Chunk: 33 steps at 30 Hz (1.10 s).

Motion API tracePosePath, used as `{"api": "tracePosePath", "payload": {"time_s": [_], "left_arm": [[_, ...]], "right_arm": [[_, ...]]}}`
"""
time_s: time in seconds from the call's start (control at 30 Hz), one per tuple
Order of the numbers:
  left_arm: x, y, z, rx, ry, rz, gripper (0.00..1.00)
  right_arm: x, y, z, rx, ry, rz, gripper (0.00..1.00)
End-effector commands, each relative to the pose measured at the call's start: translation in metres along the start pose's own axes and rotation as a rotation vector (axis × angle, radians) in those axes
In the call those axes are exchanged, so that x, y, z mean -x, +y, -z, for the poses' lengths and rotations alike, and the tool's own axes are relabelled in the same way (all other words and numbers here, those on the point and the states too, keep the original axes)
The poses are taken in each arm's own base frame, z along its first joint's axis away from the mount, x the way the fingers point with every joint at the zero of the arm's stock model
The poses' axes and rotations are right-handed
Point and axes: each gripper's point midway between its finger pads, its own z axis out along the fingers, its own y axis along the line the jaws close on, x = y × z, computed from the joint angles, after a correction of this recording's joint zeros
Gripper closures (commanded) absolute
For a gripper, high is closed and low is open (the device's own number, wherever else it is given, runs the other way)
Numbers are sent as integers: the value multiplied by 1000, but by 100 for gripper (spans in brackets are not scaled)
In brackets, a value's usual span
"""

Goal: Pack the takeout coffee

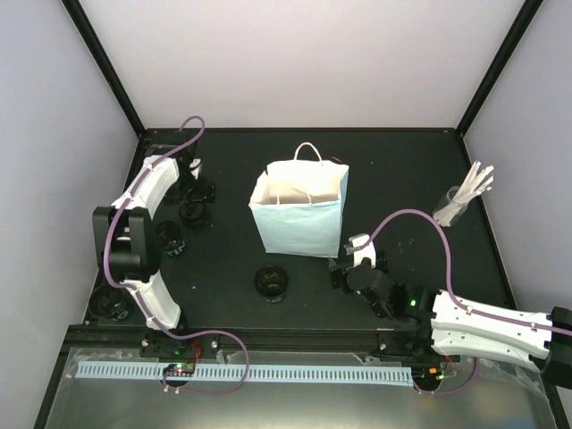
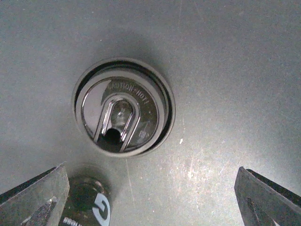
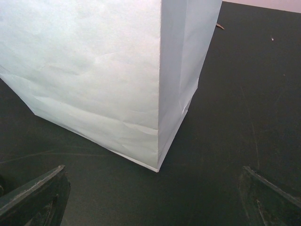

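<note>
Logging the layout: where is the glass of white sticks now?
The glass of white sticks stands in the top view near the far right edge of the table, well right of the light-blue paper bag.

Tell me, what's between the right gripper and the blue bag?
Nothing: the right wrist view shows only bare black table between the right gripper and the blue bag.

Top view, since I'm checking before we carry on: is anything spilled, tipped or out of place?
Nothing serious. The blue bag stands upright and open, the lidded cups look upright, and no spill shows. Only a few pale specks lie on the table right of the bag.
</note>
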Motion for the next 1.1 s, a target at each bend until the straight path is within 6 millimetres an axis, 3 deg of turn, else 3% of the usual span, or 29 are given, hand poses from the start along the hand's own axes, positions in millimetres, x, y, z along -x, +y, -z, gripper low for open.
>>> {"api": "tracePosePath", "payload": {"time_s": [0.0, 0.33, 0.6, 1.07], "left_arm": [[13, -1, -1, -46, 13, -39, 1], [29, 6, -28, 7, 101, -38, 1], [23, 20, -41, 22, 128, 14, 1], [20, 25, -56, 8, 175, 28, 6]], "right_arm": [[6, 1, 0, 14, -27, -23, 0], [6, 3, 0, 23, -27, -20, 0], [5, 4, 1, 31, -26, -19, 0], [5, 5, 1, 39, -23, -15, 0]]}}
